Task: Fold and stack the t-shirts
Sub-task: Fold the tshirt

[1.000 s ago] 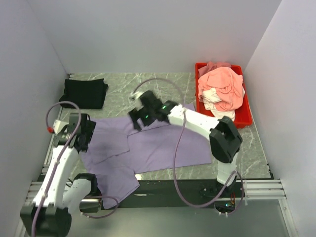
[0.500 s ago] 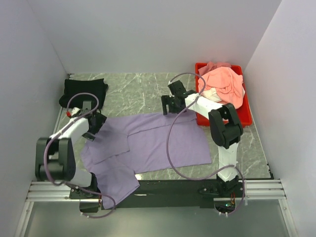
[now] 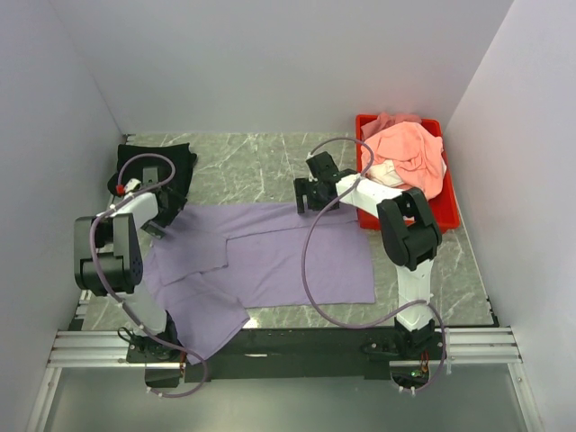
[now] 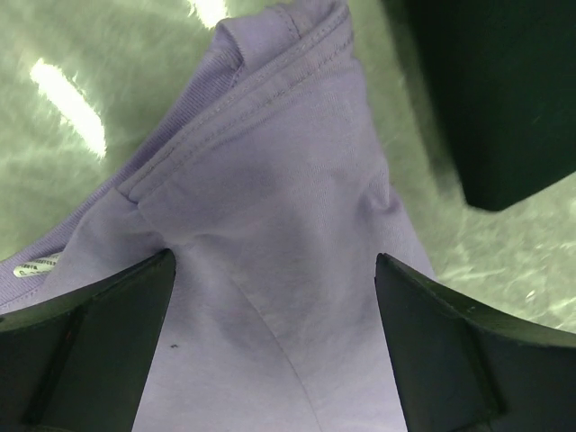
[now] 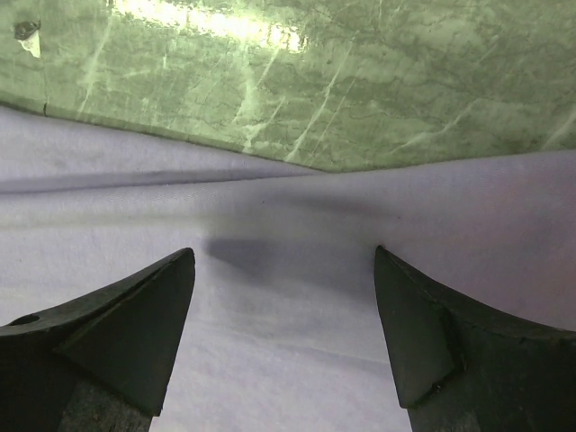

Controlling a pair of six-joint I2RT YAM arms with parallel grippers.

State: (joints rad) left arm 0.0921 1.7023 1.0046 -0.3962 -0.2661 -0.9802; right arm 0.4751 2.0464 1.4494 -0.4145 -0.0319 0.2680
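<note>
The lavender-purple t-shirt point(image 3: 270, 256) lies spread flat across the middle of the worktop point(image 3: 261, 166), its lower-left part reaching the bottom edge of the surface. The left fingers point(image 4: 90, 346) are spread wide over the shirt's upper-left corner, where a stitched hem and a small label show, and they pinch nothing. Whether their tips touch the cloth cannot be told. The folded black t-shirt point(image 3: 175, 157) sits in the upper left of the overhead view, just beside that corner. The right fingers point(image 5: 117, 333) are likewise spread apart, over the shirt's top edge near its upper-right corner, with bare green marble just beyond. A soft crease runs across the cloth ahead of them. In the upper right, the red tray point(image 3: 447, 216) holds the crumpled salmon-pink t-shirt point(image 3: 409, 153), and the white t-shirt point(image 3: 389, 175) shows beneath it.
</note>
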